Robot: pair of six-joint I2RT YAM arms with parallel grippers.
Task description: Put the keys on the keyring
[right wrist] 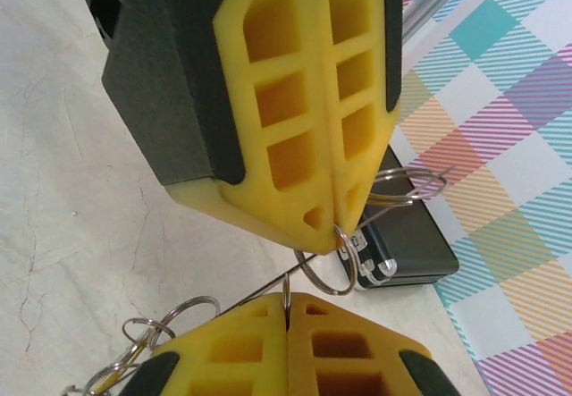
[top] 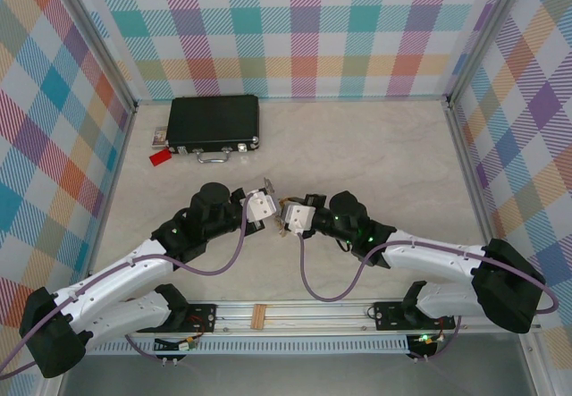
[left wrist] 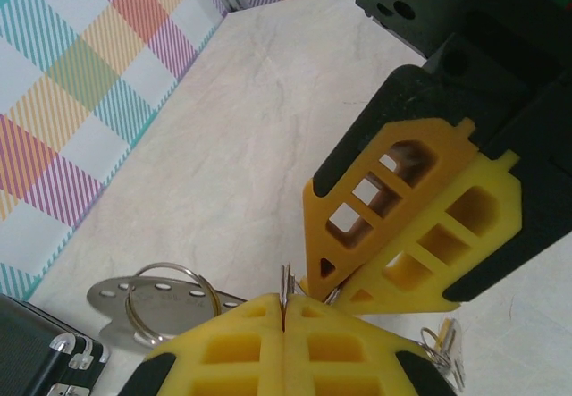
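One black case lay at the ten o'clock of the desk, with a small red tag at its seven o'clock, both well apart from the work. Nearer the middle, the left claw was pressed together on the keyring. Its wrist view showed the keyring edge-on, rising toward twelve o'clock from the grip. A second loop carrying a perforated metal tab hung at its nine o'clock. Tip to tip with the left claw, at about four o'clock in the top view, the right claw was clamped on a thin ring, and the keys appeared to dangle from it. From the right claw the keyring lay just at ten o'clock, its loop seemingly crosswise to the thin ring. Whether the two touched I could not tell. Threading probably called for the right arm to nudge that way.
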